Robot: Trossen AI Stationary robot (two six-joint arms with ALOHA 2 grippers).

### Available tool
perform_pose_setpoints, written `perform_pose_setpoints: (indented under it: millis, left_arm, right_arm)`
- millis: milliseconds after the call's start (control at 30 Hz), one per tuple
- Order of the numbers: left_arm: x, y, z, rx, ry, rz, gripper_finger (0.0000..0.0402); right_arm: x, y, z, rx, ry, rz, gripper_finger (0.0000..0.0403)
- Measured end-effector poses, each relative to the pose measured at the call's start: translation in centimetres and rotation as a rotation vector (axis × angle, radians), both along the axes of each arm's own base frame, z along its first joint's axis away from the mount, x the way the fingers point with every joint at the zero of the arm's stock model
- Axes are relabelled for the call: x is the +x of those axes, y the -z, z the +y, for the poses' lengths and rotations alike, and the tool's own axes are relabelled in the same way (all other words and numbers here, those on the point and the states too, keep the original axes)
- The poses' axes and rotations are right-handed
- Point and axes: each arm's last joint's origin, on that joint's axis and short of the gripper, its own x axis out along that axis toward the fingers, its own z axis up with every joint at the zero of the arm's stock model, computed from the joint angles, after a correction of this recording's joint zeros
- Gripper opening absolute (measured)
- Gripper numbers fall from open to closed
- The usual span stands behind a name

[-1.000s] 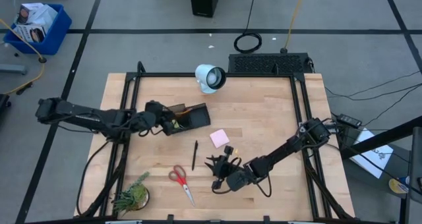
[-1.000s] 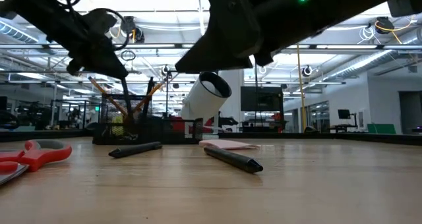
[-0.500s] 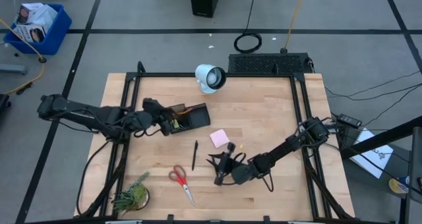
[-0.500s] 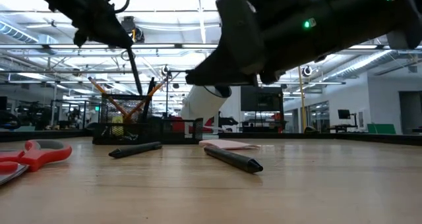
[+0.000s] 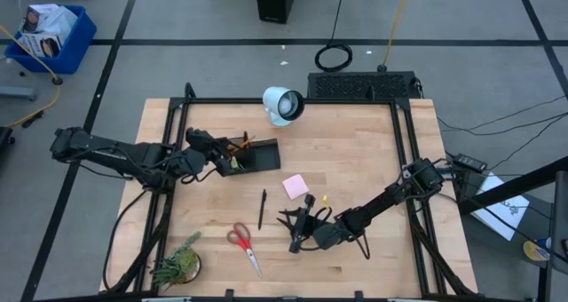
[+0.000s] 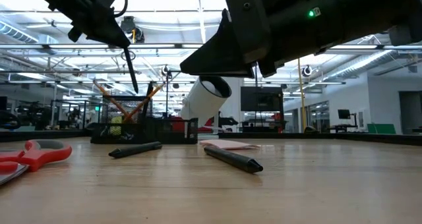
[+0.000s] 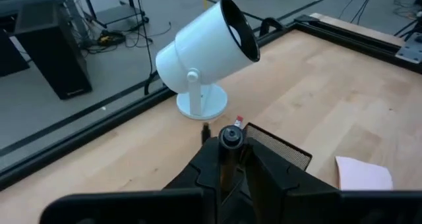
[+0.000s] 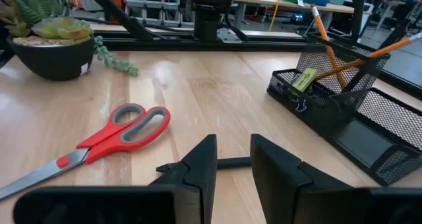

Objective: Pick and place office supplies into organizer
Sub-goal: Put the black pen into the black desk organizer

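Observation:
My left gripper is shut on a slim black pen above the black mesh organizer, whose cup holds orange pencils and a yellow clip. My right gripper is open and hovers low over the table's middle; a black pen lies flat just past its fingers. Another black pen, the pink sticky-note pad and the red-handled scissors lie flat on the wood. My left gripper pinches the black pen near its upper end between the two fingers, coming from above. The pen is lifted clear and hangs tilted below the fingers, with its tip just over the organizer's cup.
A white cylindrical lamp stands at the far edge behind the organizer. A potted green plant sits at the near left corner. Black frame rails run along the table's left and right sides. Bare wood lies to the right of the sticky pad.
My left gripper has risen with the pen and shifted slightly toward the table's left and far edge. The pen's tip, which was low at the organizer, now hangs above the cup's rim.

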Motion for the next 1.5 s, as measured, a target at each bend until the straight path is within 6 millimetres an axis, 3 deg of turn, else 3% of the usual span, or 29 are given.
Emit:
perform_pose_setpoints:
  millis: [633, 1100, 1300, 1500]
  left_arm:
    - [0.5, 0.9, 0.7, 0.012, -0.04, 0.061, 0.0052]
    - [1.9, 2.7, 1.0, -0.065, -0.052, 0.118, 0.0167]
    - [1.6, 1.5, 0.7, -0.067, 0.018, 0.051, 0.0215]
    - [1.0, 0.2, -0.6, -0.09, 0.139, -0.046, 0.0231]
  right_arm:
    - [0.0, 0.0, 0.0, 0.005, 0.001, -0.002, 0.0086]
    - [0.0, 0.0, 0.0, 0.002, 0.0, -0.001, 0.0086]
    - [0.0, 0.0, 0.0, 0.015, 0.002, -0.005, 0.0086]
    - [0.1, 0.0, -0.1, 0.104, 0.018, -0.033, 0.0086]
